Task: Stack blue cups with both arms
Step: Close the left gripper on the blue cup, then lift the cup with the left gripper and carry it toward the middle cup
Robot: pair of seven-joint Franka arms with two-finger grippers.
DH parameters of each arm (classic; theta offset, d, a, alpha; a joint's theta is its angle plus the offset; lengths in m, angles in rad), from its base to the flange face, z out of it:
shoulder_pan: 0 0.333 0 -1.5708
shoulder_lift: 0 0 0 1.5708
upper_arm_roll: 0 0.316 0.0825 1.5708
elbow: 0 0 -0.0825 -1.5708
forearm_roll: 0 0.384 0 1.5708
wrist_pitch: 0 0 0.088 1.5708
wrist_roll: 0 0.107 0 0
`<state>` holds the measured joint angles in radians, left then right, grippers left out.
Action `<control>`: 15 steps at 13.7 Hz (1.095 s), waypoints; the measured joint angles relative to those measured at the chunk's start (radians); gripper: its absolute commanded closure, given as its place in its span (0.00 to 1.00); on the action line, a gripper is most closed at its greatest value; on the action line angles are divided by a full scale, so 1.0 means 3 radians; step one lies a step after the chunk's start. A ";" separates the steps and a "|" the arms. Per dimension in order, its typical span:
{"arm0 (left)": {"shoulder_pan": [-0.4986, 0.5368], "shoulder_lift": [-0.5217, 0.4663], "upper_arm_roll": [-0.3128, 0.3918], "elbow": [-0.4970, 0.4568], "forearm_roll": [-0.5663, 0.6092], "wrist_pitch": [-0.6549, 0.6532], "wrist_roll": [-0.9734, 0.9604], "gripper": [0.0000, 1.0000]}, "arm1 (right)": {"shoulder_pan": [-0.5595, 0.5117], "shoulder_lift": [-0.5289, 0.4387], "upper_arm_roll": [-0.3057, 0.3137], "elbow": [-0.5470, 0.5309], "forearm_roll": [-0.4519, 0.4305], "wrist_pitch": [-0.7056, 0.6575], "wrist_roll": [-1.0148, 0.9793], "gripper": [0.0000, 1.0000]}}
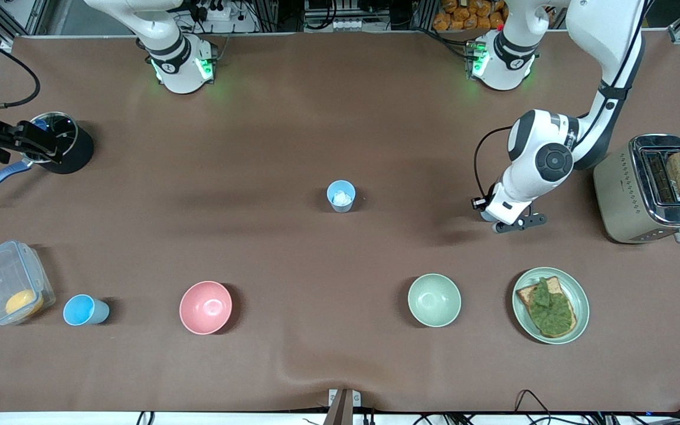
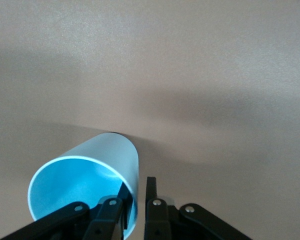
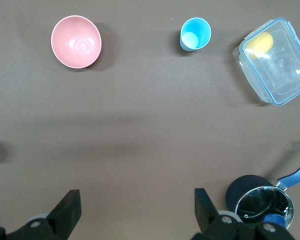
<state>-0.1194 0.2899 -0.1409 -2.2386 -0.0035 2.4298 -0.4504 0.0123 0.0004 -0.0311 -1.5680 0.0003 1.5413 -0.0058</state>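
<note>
Big brown tabletop (image 1: 293, 118), mostly bare through the middle, so loads of room to move there. Clutter only toward the edges: toaster (image 1: 650, 189) at the left arm's end, clear lidded container (image 1: 9, 283) near the front corner at the right arm's end, plate (image 1: 579, 295) with toast, pale green bowl (image 1: 434, 300) and pink bowl (image 1: 205, 307) along the front edge, black pot (image 1: 59, 144) at the right arm's end. Left gripper (image 2: 136, 192) down low just beside the toaster, jaws closing around the rim wall of the cup there, not yet holding it, one jaw inside the cup and one outside. Right gripper (image 3: 135, 215) hanging up by the pot, jaws spread wide with nothing between them. Middle cup (image 1: 340, 196) upright dead centre, something white inside, well apart from everything. Corner cup (image 1: 85, 310) just beside the container, between it and the pink bowl, close to the front edge.
</note>
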 measured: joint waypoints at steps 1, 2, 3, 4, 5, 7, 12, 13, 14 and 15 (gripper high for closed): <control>0.0003 0.0000 0.0000 -0.0001 0.0000 0.0000 0.0000 1.00 | 0.0000 0.0000 -0.0001 0.0000 0.0001 0.0003 0.0000 0.00; 0.0008 -0.0011 0.0003 -0.0001 0.0000 -0.0007 0.0000 1.00 | 0.0000 -0.0001 -0.0001 0.0002 0.0003 0.0019 0.0000 0.00; 0.0009 -0.0018 0.0003 0.0000 0.0000 -0.0005 0.0000 1.00 | 0.0000 -0.0003 -0.0001 0.0007 0.0005 0.0049 0.0000 0.00; 0.0009 -0.0023 0.0002 0.0001 0.0000 -0.0005 0.0000 1.00 | 0.0000 -0.0006 0.0000 0.0009 0.0007 0.0065 0.0000 0.00; 0.0009 -0.0041 0.0002 0.0009 0.0000 -0.0031 0.0000 1.00 | 0.0000 -0.0007 0.0002 0.0010 0.0008 0.0068 0.0000 0.00; 0.0009 -0.0139 0.0001 0.0072 0.0000 -0.0227 0.0000 1.00 | 0.0000 -0.0008 0.0002 0.0010 0.0008 0.0071 0.0000 0.00; -0.0053 -0.0332 -0.0012 0.0439 0.0000 -0.0794 -0.0166 1.00 | 0.0000 -0.0008 0.0000 0.0010 0.0009 0.0078 -0.0004 0.00; -0.0106 -0.0333 -0.0019 0.0501 0.0000 -0.0846 -0.0291 1.00 | -0.0006 -0.0008 -0.0005 0.0009 0.0009 0.0072 -0.0023 0.00; -0.0178 -0.0333 -0.0024 0.0589 0.0000 -0.0943 -0.0441 1.00 | -0.0026 -0.0008 -0.0011 0.0007 0.0009 0.0062 -0.0067 0.00; -0.0242 -0.0333 -0.0031 0.0707 0.0000 -0.1079 -0.0582 1.00 | -0.0056 -0.0008 -0.0017 0.0006 0.0009 0.0043 -0.0126 0.00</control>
<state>-0.1921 0.1901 -0.1501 -2.0265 -0.0035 2.1059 -0.6250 -0.0046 -0.0019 -0.0362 -1.5660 0.0029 1.5541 -0.0436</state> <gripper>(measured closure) 0.965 0.000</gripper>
